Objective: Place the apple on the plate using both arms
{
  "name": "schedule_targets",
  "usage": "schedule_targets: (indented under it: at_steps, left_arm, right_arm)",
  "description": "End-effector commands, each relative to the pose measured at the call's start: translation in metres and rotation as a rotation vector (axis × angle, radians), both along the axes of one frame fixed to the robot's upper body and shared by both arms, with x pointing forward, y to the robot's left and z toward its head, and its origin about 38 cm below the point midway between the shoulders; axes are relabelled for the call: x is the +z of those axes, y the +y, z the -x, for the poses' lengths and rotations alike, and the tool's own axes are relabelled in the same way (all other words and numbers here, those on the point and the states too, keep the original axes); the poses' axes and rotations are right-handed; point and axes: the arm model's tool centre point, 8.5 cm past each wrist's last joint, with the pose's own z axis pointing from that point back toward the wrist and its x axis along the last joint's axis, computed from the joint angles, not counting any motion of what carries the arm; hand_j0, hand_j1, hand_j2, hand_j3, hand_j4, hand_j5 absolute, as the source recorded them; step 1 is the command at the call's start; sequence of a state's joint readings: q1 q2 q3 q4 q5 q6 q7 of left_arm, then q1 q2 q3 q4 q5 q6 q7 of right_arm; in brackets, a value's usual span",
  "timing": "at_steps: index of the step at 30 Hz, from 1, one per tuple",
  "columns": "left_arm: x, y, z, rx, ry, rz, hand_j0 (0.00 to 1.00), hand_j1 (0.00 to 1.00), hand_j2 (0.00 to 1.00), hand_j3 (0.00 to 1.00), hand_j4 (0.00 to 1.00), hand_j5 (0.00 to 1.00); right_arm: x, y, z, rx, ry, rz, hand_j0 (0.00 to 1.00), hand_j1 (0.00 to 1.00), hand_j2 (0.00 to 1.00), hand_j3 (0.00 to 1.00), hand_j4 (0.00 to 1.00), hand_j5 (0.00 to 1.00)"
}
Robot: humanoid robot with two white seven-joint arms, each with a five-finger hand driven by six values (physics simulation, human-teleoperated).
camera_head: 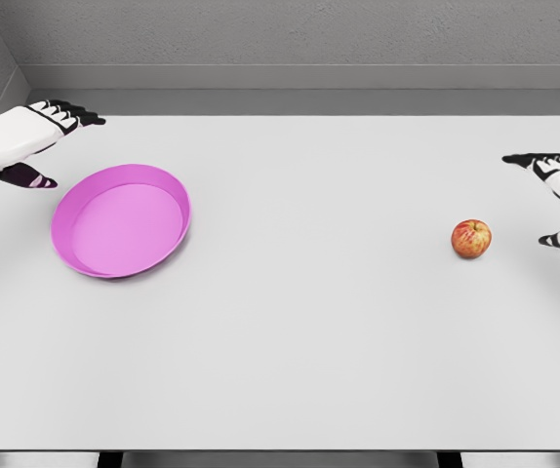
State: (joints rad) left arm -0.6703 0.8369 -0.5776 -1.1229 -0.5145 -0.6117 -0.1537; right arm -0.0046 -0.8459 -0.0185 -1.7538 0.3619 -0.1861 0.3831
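Observation:
A red-yellow apple [471, 238] rests on the white table at the right. A pink plate [121, 220] with a raised rim lies at the left, with nothing in it. My right hand [553, 200] hovers just right of the apple, fingers spread above and thumb below, not touching it. My left hand [44, 142] hangs at the far left, beyond the plate's upper left rim, fingers extended and holding nothing.
The white table [309, 322] spans the whole view, with its front edge near the bottom. A grey wall runs behind its far edge.

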Motion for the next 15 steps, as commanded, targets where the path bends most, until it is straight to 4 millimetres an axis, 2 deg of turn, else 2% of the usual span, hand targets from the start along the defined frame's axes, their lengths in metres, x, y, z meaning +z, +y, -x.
schedule_targets:
  at_steps: [1, 4, 6, 12, 15]
  left_arm:
    - [0.002, 0.001, 0.0, 0.001, -0.003, 0.003, 1.0, 1.0, 1.0, 1.0, 1.0, 1.0]
    - [0.0, 0.003, 0.001, 0.003, 0.008, -0.006, 1.0, 1.0, 1.0, 1.0, 1.0, 1.0]
    - [0.0, 0.002, 0.001, 0.001, 0.008, -0.006, 1.0, 1.0, 1.0, 1.0, 1.0, 1.0]
    - [-0.001, 0.0, 0.001, -0.002, 0.012, -0.006, 1.0, 1.0, 1.0, 1.0, 1.0, 1.0]
    - [-0.002, 0.001, 0.001, -0.002, 0.013, -0.008, 1.0, 1.0, 1.0, 1.0, 1.0, 1.0]
  right_arm:
    - [-0.029, 0.019, 0.004, 0.054, 0.103, 0.008, 1.0, 1.0, 1.0, 1.0, 1.0, 1.0]
    - [-0.03, 0.021, 0.001, 0.055, 0.127, 0.018, 1.0, 1.0, 1.0, 1.0, 1.0, 1.0]
    - [-0.033, 0.017, -0.002, -0.01, 0.157, 0.017, 1.0, 1.0, 1.0, 1.0, 1.0, 1.0]
    - [-0.037, 0.023, -0.011, -0.063, 0.231, 0.033, 1.0, 1.0, 1.0, 1.0, 1.0, 1.0]
    - [-0.041, 0.016, -0.011, -0.074, 0.254, 0.058, 1.0, 1.0, 1.0, 1.0, 1.0, 1.0]
